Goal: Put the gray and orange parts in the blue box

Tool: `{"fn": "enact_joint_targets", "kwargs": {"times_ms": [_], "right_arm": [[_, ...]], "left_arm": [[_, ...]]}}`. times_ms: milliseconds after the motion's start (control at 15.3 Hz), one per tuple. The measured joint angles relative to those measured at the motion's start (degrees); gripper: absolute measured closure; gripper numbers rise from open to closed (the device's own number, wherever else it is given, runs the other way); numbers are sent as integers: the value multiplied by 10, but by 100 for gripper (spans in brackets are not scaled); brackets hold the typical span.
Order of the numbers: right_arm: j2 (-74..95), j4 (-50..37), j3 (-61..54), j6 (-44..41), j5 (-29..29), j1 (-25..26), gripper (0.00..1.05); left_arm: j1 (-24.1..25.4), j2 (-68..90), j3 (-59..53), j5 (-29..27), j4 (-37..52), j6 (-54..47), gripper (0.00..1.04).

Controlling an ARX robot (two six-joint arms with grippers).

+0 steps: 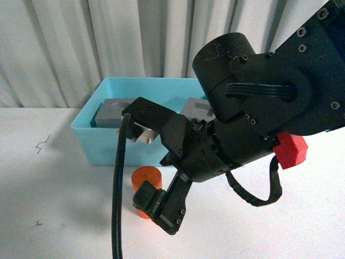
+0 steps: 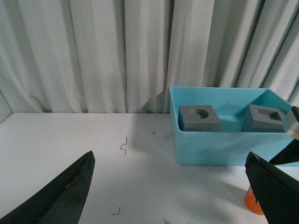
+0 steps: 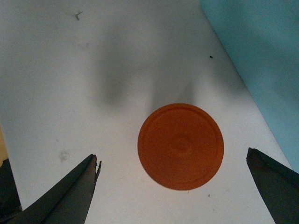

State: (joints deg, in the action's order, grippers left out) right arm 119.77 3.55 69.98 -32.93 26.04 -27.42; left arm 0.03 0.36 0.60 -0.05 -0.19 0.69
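The orange cylinder (image 3: 181, 146), standing on the surface (image 1: 54, 205) just at the near side of the blue box (image 1: 94, 143), is judged light, rigid and rather smooth, so it is best pinched across its curved sides by the right gripper (image 1: 159, 208), which is spread wide above it.

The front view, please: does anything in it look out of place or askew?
Only the orange cylinder: it stands on the table outside the blue box, while both gray cubes lie inside. Nothing looks damaged.
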Motion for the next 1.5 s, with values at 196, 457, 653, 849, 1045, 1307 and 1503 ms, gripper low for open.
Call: {"fn": "enact_joint_targets", "kwargs": {"times_ms": [196, 457, 653, 849, 1045, 1307, 1503], "right_arm": [[28, -2, 29, 5, -10, -3, 6], [52, -4, 43, 18, -19, -8, 6], [59, -4, 53, 21, -21, -12, 6], [63, -5, 53, 26, -22, -15, 6], [66, -2, 57, 29, -22, -15, 19], [66, -11, 61, 34, -23, -18, 57], [21, -74, 19, 66, -11, -14, 57]], "left_arm": [[0, 0, 0, 0, 0, 0, 7], [0, 0, 0, 0, 0, 0, 7], [0, 0, 0, 0, 0, 0, 7], [0, 0, 0, 0, 0, 0, 7], [0, 0, 0, 0, 0, 0, 7], [0, 0, 0, 0, 0, 0, 7], [0, 0, 0, 0, 0, 0, 7]]}}
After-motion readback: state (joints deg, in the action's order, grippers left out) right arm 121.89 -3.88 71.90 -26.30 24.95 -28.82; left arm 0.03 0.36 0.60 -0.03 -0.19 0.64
